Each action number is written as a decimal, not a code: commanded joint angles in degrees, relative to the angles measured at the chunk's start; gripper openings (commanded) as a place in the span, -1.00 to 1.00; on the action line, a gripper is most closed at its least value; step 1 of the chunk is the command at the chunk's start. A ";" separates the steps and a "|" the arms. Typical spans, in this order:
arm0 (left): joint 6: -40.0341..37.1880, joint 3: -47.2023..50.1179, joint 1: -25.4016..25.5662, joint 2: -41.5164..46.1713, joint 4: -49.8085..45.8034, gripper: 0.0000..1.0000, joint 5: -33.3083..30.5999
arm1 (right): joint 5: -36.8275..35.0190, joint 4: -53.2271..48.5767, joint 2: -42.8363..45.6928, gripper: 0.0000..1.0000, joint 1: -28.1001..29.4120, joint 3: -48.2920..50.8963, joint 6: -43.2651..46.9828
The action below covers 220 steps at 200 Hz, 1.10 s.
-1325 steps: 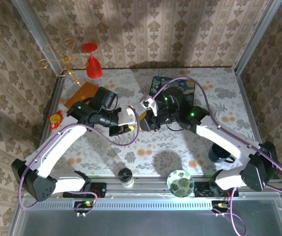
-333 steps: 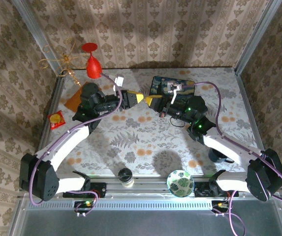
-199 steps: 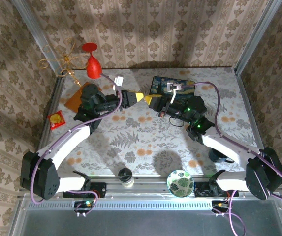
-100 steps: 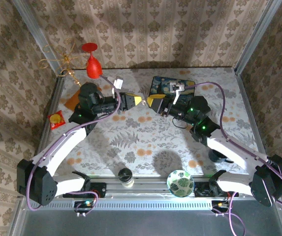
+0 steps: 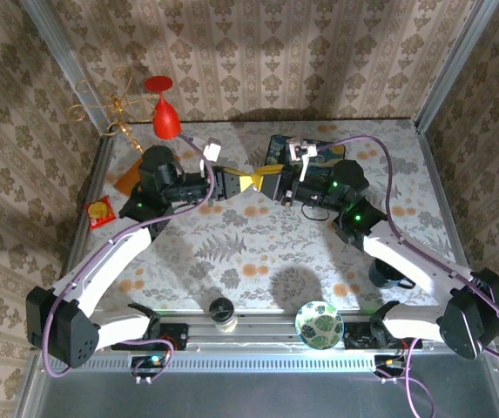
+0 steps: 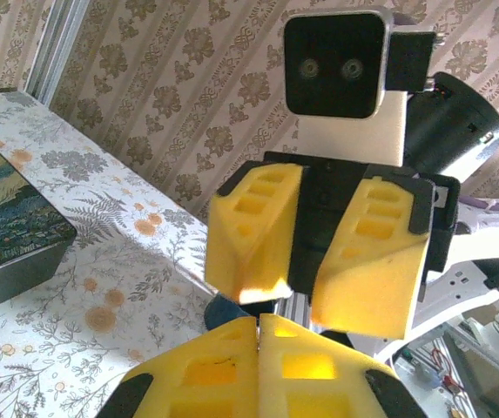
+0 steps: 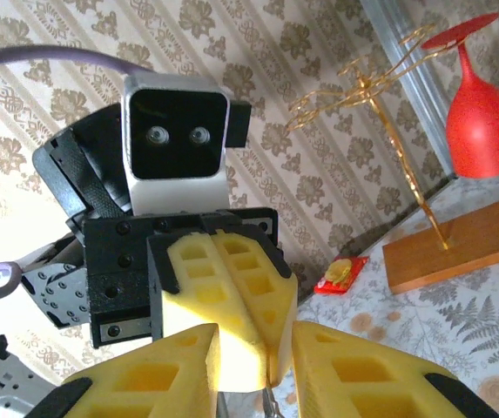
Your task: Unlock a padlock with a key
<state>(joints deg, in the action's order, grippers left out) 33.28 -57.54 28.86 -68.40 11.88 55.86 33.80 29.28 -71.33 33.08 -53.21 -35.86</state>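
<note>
My left gripper (image 5: 246, 182) and right gripper (image 5: 266, 174) meet tip to tip in the air over the back middle of the table. In the left wrist view the left gripper (image 6: 259, 320) is shut, its yellow pads pressed flat together. The right gripper (image 7: 253, 366) is open, and the left one's closed tips sit between its pads. Two thin silvery metal slivers (image 7: 267, 402) peek out just under those tips. I cannot tell whether they belong to the padlock or the key. The rest of the padlock and key is hidden.
The dark blue starry-night box (image 5: 319, 150) lies just behind the right gripper. At the back left, a red glass (image 5: 164, 117) hangs on a gold wire ornament (image 5: 101, 109) with a wooden base (image 5: 140, 165). A red packet (image 5: 99, 211), jar (image 5: 223, 312), bowl (image 5: 319, 324) and dark mug (image 5: 387, 274) stand around.
The right gripper's jaws have gone from shut to open and it has closed the small gap, so its pads now stand either side of the left gripper's tips. The left gripper stays shut.
</note>
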 commanded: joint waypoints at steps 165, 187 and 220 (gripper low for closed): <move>-0.80 -1.95 0.14 0.46 0.71 -1.00 2.60 | -1.41 -4.22 3.37 -0.32 0.24 2.19 2.81; -0.51 -1.88 0.14 0.46 1.30 -1.00 2.74 | -1.76 -4.66 2.87 -0.32 0.31 2.15 2.63; 0.12 -2.18 0.23 0.29 2.11 -1.00 3.17 | -1.99 -4.66 2.17 -0.33 0.32 2.15 2.30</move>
<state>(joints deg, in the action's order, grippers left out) 33.19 -57.56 28.84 -68.40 11.14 57.25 32.97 25.02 -68.62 33.06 -51.33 -34.22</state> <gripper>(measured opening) 0.061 0.339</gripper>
